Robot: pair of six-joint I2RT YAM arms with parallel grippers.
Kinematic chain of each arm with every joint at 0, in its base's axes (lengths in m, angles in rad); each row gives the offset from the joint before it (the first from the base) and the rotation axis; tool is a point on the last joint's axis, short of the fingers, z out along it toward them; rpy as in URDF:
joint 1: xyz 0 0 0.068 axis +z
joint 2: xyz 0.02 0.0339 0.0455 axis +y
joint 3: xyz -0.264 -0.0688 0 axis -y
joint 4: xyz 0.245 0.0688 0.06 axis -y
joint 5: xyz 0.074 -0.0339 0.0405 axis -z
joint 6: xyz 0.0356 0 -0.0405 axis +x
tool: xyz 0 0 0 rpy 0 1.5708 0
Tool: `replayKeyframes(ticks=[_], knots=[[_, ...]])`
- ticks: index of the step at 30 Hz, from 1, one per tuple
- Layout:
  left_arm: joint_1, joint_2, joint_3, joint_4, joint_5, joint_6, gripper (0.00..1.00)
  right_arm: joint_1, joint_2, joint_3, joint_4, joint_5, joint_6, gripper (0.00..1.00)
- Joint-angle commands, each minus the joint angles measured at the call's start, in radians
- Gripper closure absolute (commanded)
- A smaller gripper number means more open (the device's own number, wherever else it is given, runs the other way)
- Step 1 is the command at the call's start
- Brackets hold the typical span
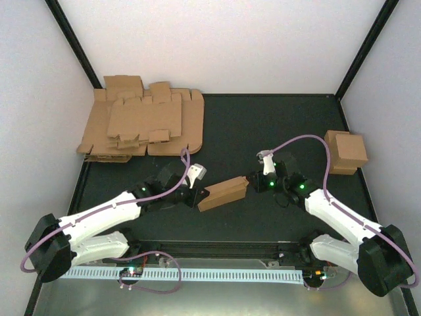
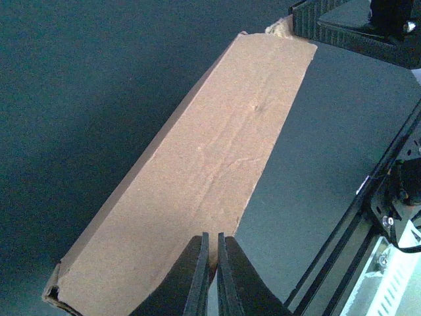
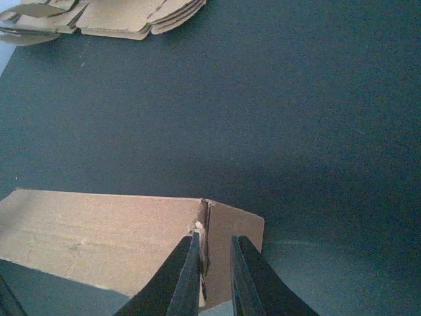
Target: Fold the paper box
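Currently: one plain brown cardboard paper box (image 1: 223, 193), partly folded and long, lying mid-table on the dark tabletop (image 1: 263, 125) between the arms. Left gripper (image 2: 212, 237): jaws pinched tight on the box's edge. Right gripper (image 3: 214, 240): jaws narrow, straddling the end-flap crease; grip cannot be told. Stack of flat brown cardboard blanks (image 1: 141, 125), far left. Closed brown cardboard carton (image 1: 346, 151), far right.

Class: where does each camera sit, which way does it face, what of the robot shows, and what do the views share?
Top: above, behind the arms, looking down on the table; both arms, left hand and right hand flanking the box.
Left wrist: faces along the box toward the right hand; own fingers pinch its edge.
Right wrist: faces over the box toward the cardboard pile; own fingers show.
Shared: the box in all three.
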Motion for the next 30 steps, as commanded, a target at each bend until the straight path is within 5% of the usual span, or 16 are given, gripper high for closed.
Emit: replayKeyframes(ticks=[1, 10, 15, 17, 24, 30], knots=[[0.004, -0.005, -0.017, 0.014, 0.025, -0.016, 0.93, 0.002, -0.018, 0.033, -0.012, -0.011, -0.014, 0.82], [0.004, -0.064, 0.076, -0.080, -0.002, 0.005, 0.76, 0.001, -0.046, 0.066, -0.061, 0.019, -0.024, 0.77], [0.003, -0.036, 0.129, -0.099, 0.007, 0.080, 0.18, 0.001, -0.089, 0.063, -0.087, 0.037, -0.022, 0.74], [0.002, -0.006, 0.171, -0.136, -0.016, 0.131, 0.05, 0.002, -0.108, 0.052, -0.094, 0.043, -0.023, 0.72], [-0.027, 0.171, 0.369, -0.289, -0.120, 0.347, 0.01, 0.001, -0.195, -0.028, -0.052, 0.070, -0.009, 0.70], [-0.058, 0.317, 0.469, -0.358, -0.125, 0.438, 0.01, 0.001, -0.357, -0.163, 0.094, 0.082, -0.053, 0.54]])
